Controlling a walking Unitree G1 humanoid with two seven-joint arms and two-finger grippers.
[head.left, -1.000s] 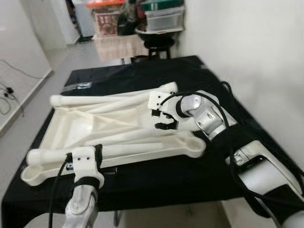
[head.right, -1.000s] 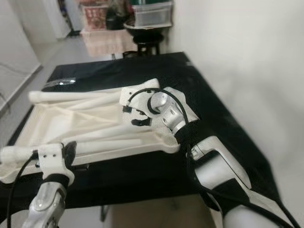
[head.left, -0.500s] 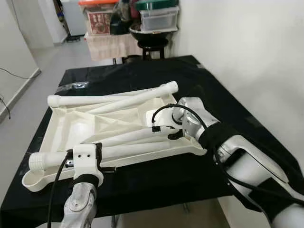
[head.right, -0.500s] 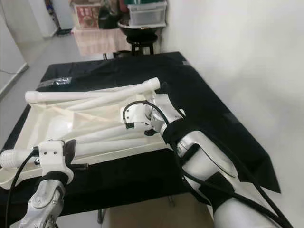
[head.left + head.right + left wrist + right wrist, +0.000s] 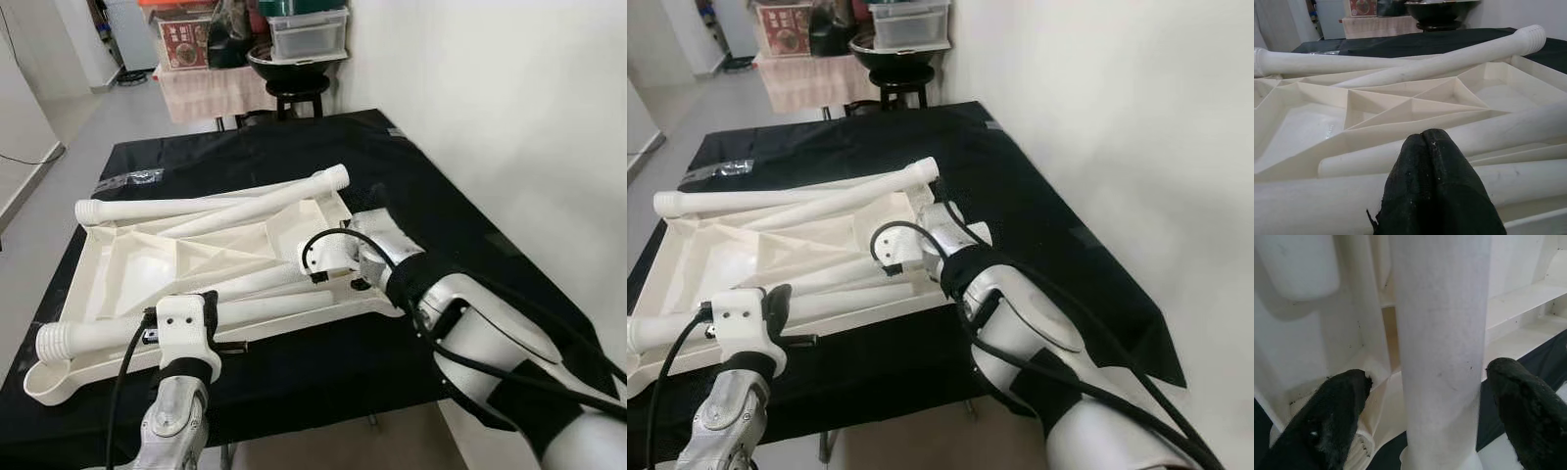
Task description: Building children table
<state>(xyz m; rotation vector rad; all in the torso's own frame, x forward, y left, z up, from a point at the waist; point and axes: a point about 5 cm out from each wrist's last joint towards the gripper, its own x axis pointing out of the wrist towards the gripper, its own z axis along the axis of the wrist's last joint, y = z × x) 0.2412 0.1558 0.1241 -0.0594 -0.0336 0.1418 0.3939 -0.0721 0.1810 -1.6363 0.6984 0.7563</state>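
Observation:
The white children's table top lies upside down on the black-covered table, with several loose white legs on it. Two legs cross at the far edge. Another leg lies in the middle. My right gripper is open, and its black fingers stand on either side of that middle leg near the top's right end. The front leg runs along the near edge. My left gripper is shut, with its tip just above this leg.
A crumpled clear wrapper lies at the far left of the black cloth. Beyond the table stand a stool with a dark bowl, stacked storage boxes and a cloth-draped stand. A white wall runs along the right.
My right gripper has come down from the top's far right corner toward me and now straddles the middle leg. The camera has shifted. My left gripper has stayed by the front leg.

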